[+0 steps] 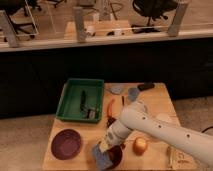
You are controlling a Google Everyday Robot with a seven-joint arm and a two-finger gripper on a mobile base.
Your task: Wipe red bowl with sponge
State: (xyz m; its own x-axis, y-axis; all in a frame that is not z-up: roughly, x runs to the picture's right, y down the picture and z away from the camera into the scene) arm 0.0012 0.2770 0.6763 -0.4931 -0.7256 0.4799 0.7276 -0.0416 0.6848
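Gripper (106,147) sits low near the desk's (160,100) front edge, your jaws closed on the sponge (102,156), which overlaps the red bowl's (116,156) left rim. You have the purple dish (66,144) just left, an orange fruit (140,145) just right, and the green tray (80,100) behind.

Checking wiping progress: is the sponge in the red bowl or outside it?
Partly in: the sponge, at the pincer, overlaps the red bowl at its left rim.
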